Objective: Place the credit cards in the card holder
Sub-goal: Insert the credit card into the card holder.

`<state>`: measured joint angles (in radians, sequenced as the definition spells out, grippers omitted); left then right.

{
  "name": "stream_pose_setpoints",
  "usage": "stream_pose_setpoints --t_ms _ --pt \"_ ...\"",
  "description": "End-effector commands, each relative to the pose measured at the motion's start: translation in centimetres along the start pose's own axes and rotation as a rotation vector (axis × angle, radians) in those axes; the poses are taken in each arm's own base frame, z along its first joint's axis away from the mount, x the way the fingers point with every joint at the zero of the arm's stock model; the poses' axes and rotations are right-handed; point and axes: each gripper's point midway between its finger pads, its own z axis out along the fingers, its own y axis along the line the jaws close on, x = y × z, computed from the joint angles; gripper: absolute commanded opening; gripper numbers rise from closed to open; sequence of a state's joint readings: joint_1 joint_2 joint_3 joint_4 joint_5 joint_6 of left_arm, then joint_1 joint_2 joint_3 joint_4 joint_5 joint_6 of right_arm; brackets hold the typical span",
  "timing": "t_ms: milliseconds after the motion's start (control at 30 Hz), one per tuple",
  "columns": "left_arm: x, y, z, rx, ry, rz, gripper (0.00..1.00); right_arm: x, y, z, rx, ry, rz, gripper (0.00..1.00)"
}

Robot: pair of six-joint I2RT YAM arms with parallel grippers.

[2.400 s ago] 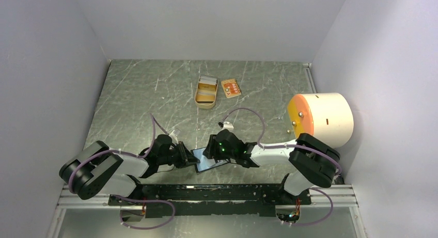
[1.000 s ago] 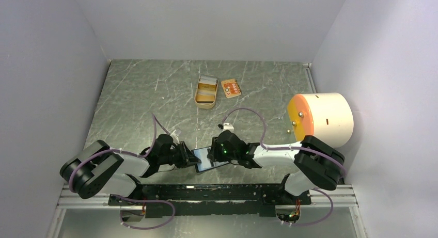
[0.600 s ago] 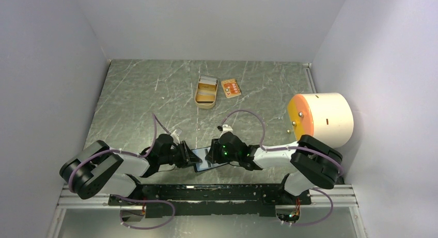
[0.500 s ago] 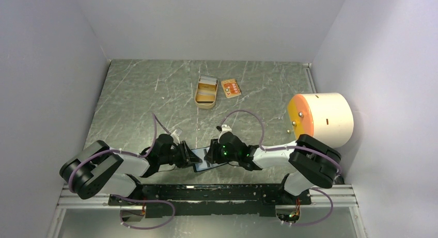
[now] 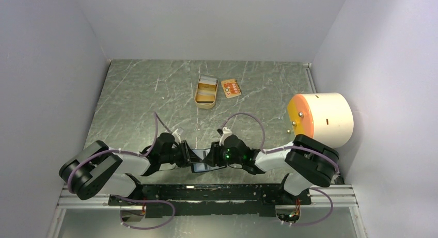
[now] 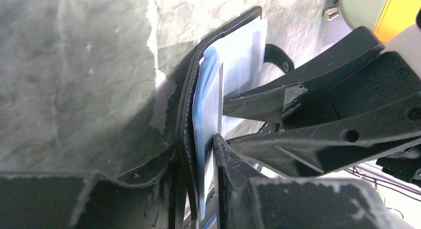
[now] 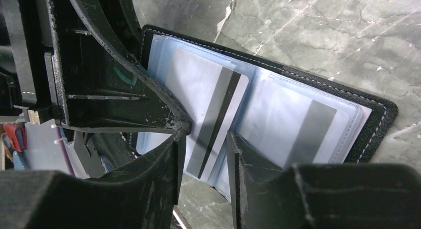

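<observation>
At the near edge of the tabletop (image 5: 129, 93), about midway along it, the card holder (image 7: 380, 112) was spread open between the two arms, its black cover framing pale blue sleeves. The left gripper (image 6: 194, 149) had its jaws clamped on the holder's cover and lining at one end. The right gripper (image 7: 204, 137) held its jaws partly apart over the pale credit card (image 7: 213, 105), which lay slanted across the sleeves of one half. Whether it sat inside a sleeve could not be told. On that card only a dark magnetic stripe could be made out.

Toward the far edge lay the tan-orange credit card (image 5: 231, 88), its print too small to read, just beside an open tan-gold tin (image 5: 205, 92). A white drum (image 5: 320, 119) with an orange face stood at the right edge.

Compared with the view some two seconds before, the right gripper had shifted slightly toward the near edge, and the holder looked about as wide as before. The tin and the orange card had not moved.
</observation>
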<state>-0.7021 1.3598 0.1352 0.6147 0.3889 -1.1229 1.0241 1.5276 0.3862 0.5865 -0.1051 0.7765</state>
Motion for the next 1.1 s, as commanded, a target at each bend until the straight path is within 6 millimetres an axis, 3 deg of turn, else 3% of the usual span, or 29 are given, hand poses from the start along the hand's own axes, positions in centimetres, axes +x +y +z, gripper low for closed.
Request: stream_pose_setpoints --t_ms 0,267,567,733,1067 --pt "-0.3 -1.2 0.6 -0.007 0.039 0.073 0.25 1.1 -0.7 -0.8 0.031 0.043 -0.007 0.42" --pt "0.2 -2.3 0.3 -0.024 0.126 0.15 0.2 -0.5 -1.9 -3.2 0.126 -0.023 0.048 0.47" --pt "0.2 -2.6 0.5 -0.029 0.151 0.148 0.31 -1.8 -1.0 -1.9 0.083 -0.08 0.171 0.51" --pt "-0.3 -3.6 0.4 -0.027 0.141 0.155 0.36 -1.4 -1.2 -1.1 0.075 -0.063 0.192 0.44" --pt "-1.3 -4.9 -0.9 -0.017 0.07 0.164 0.3 -2.7 -3.5 -3.5 0.206 -0.13 0.1 0.3"
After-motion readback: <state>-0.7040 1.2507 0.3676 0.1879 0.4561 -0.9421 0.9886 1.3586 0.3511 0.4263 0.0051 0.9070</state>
